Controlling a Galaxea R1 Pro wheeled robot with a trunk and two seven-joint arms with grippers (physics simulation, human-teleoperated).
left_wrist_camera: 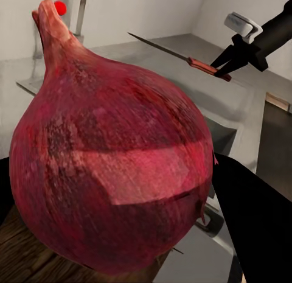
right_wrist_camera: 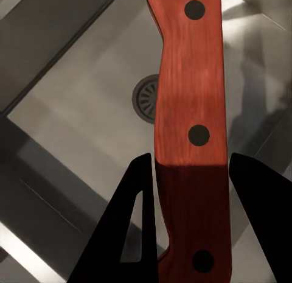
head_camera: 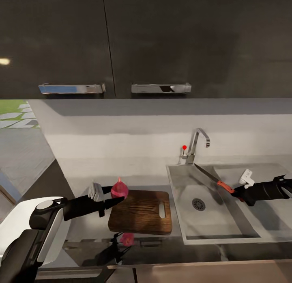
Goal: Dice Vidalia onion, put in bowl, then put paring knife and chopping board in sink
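The left claw (head_camera: 117, 195) is closed around the onion (head_camera: 119, 189), a dark red bulb with its pointed neck turned up. It holds the onion at the left end of the board (head_camera: 140, 212), over that end; whether the bulb touches the wood I cannot tell. In the left wrist view the onion (left_wrist_camera: 109, 161) looms close, with a strip of board (left_wrist_camera: 24, 252) grain beneath it and one dark finger (left_wrist_camera: 255, 228) alongside.

The board lies flat on the tabletop (head_camera: 202, 250), just left of the sink (head_camera: 178, 218), its slot handle toward the basin.

The right claw (head_camera: 239, 191) grips the knife (head_camera: 215, 180) by the red-orange handle, over the sink. The blade points up and back toward the tap (head_camera: 196, 143), and the knife hangs clear of the basin floor. In the right wrist view the handle (right_wrist_camera: 191, 137), with three dark rivets, runs between the two fingers (right_wrist_camera: 128, 234), which press its sides; the round drain (right_wrist_camera: 146, 95) shows below it. The left wrist view catches the same knife (left_wrist_camera: 182, 56) from across the sink, held in the right claw (left_wrist_camera: 222, 64) with its tip slanting away.

Dark glossy cabinets (head_camera: 146, 39) with chrome bar handles (head_camera: 161, 88) hang above a pale backsplash (head_camera: 121, 141). A small red dot (head_camera: 184, 147) sits on the lever beside the tap.
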